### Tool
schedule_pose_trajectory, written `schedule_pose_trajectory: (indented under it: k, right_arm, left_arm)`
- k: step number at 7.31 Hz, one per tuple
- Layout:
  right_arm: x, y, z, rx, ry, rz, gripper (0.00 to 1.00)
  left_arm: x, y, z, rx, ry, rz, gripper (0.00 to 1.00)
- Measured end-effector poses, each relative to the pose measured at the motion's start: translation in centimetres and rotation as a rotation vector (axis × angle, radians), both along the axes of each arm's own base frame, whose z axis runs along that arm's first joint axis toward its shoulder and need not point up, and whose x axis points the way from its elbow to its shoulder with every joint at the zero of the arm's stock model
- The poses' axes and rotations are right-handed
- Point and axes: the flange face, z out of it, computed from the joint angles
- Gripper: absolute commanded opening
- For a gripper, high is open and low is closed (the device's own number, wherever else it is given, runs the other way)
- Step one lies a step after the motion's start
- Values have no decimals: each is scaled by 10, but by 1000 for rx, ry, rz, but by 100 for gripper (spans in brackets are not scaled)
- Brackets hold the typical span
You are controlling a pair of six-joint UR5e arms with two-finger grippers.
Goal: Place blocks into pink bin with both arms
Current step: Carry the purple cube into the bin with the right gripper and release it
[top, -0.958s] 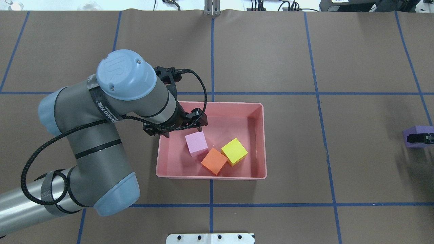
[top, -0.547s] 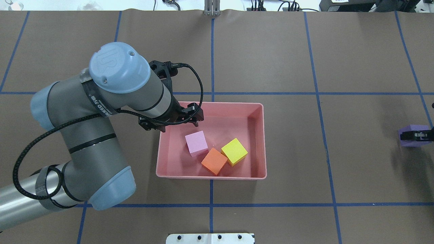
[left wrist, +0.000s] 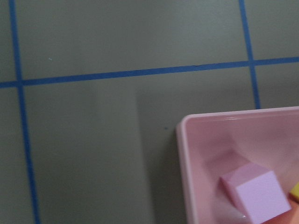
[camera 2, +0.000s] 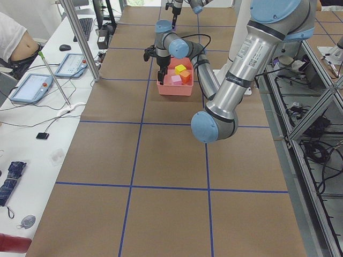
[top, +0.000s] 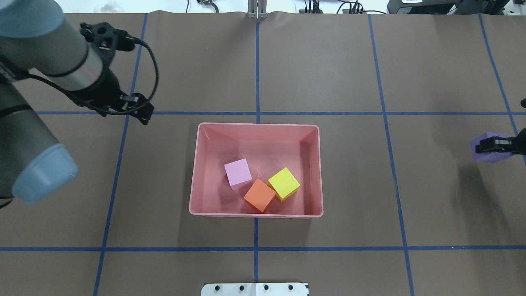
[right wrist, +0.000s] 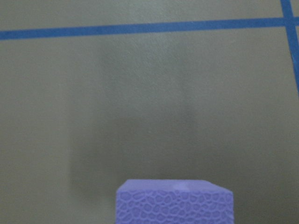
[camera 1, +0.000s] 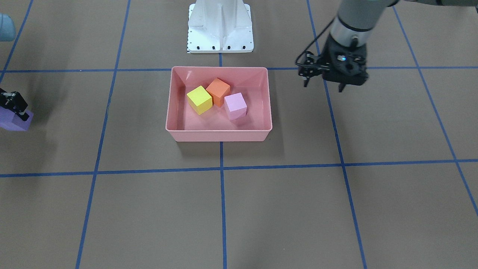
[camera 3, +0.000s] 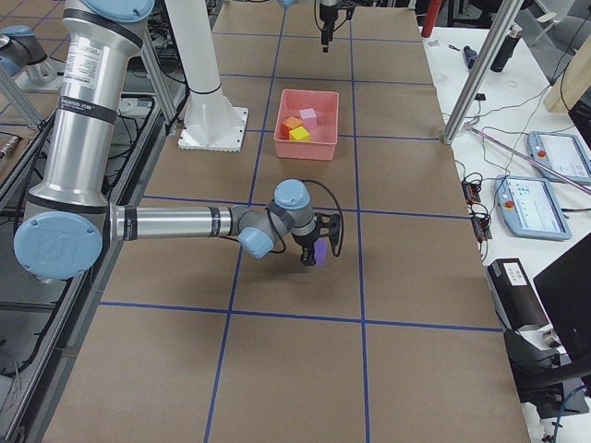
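The pink bin [top: 257,124] sits mid-table and holds the pale pink-lilac block [top: 238,173], the orange block [top: 259,195] and the yellow block [top: 284,183], close together. My left gripper [camera 1: 324,86] hangs open and empty above the table, well clear of the bin on my left side. Its wrist view catches the bin's corner [left wrist: 184,154] and the lilac block [left wrist: 260,191]. At the far right edge my right gripper [top: 493,144] is shut on the purple block [top: 484,150], which is held off the table. The purple block [right wrist: 174,202] fills the bottom of the right wrist view.
The white base pedestal [camera 1: 219,26] stands behind the bin on the robot's side. Blue tape lines [top: 257,70] grid the brown table cover. A side table with tablets [camera 2: 32,85] and other equipment lies beyond the table's long edge.
My left arm has pulled out from over the bin and swung away to the far left. The right gripper has carried the purple block a little toward the bin.
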Motion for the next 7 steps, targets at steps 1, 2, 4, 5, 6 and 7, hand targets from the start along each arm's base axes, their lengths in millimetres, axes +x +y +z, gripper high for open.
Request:
schedule_pose_trajectory:
  k: [1,2,4,5,6,7]
  right_arm:
    - [-4,-15,-60,-37,-10,19,0]
    - [-15,-27,-114,-81,-36,54,0]
    - [-74,-38,-206,-166,-112,114,0]
    - [-118,-36,-250,-208,-127,147,0]
    - [-172,-25,-296,-240,-112,183,0]
    - [-226,-7,-341,-258,-89,216,27]
  left_arm:
    - [-57,-19,43,59,-30,68,100]
    - [-108,-34,82,110,-61,119,100]
    - [-204,-57,160,160,-119,188,100]
    - [-241,-63,191,172,-134,211,100]
    - [-264,-64,209,177,-134,225,100]
    - [-274,-62,221,172,-125,231,100]
